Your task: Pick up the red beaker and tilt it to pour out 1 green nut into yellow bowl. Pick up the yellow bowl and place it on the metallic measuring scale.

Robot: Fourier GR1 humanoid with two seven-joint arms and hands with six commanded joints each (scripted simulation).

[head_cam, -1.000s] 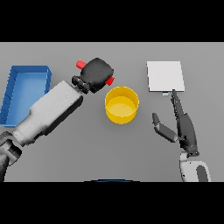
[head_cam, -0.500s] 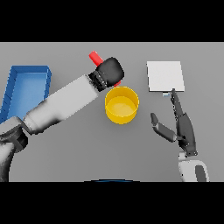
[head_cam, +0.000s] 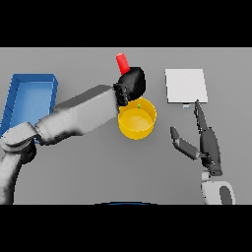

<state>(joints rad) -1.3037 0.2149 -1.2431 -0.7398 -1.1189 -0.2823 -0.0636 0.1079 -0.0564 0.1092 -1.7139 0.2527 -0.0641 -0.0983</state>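
Grey table (head_cam: 74, 172) — left hand (head_cam: 132, 83) clamps red beaker (head_cam: 122, 63), base up-left; right hand (head_cam: 206, 142) fingers straight.

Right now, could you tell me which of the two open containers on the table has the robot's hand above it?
The yellow bowl: the left hand, holding the red beaker, hangs over its rim. The blue tray at far left has no hand over it.

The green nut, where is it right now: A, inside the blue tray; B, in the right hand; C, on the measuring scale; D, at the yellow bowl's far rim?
D: the green nut shows at the yellow bowl's far inner edge, just below the left hand holding the red beaker.
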